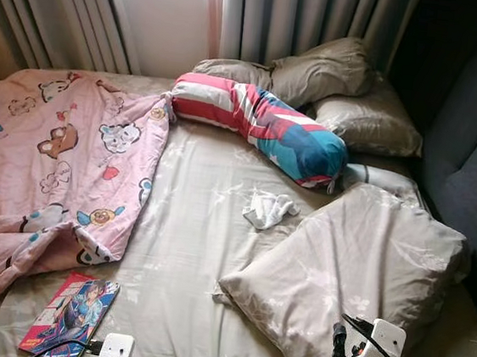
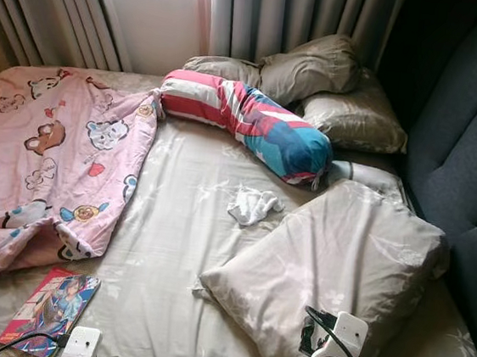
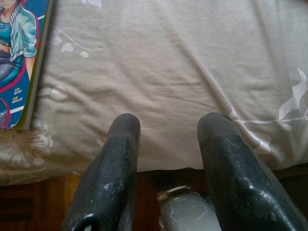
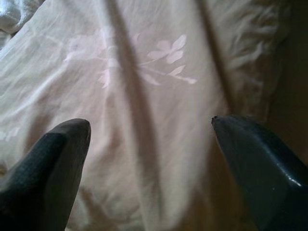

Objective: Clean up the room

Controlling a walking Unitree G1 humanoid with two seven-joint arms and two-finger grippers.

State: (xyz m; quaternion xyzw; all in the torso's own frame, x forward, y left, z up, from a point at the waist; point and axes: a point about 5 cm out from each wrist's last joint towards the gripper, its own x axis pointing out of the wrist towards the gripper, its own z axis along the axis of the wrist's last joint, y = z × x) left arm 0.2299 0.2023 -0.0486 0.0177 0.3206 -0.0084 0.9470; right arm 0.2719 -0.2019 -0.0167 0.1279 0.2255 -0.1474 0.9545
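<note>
- Left gripper (image 3: 168,125) hangs at the near edge of the bed (image 1: 191,225), fingers apart, grasping nothing, just beside a comic book (image 1: 69,314).
- Right gripper (image 4: 151,127) hovers spread wide over the big beige pillow (image 1: 356,276).
- Farther, a white cloth (image 1: 268,209), maybe a sock, lies on the sheet.
- Pink blanket (image 1: 51,176) covers the left side; a striped bolster (image 1: 261,125) lies near the far pillows (image 1: 333,86).

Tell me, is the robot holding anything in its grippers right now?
No. The left gripper is open over the beige floral bedsheet, and the right gripper is open over the large beige pillow. Nothing sits between either pair of fingers.
</note>
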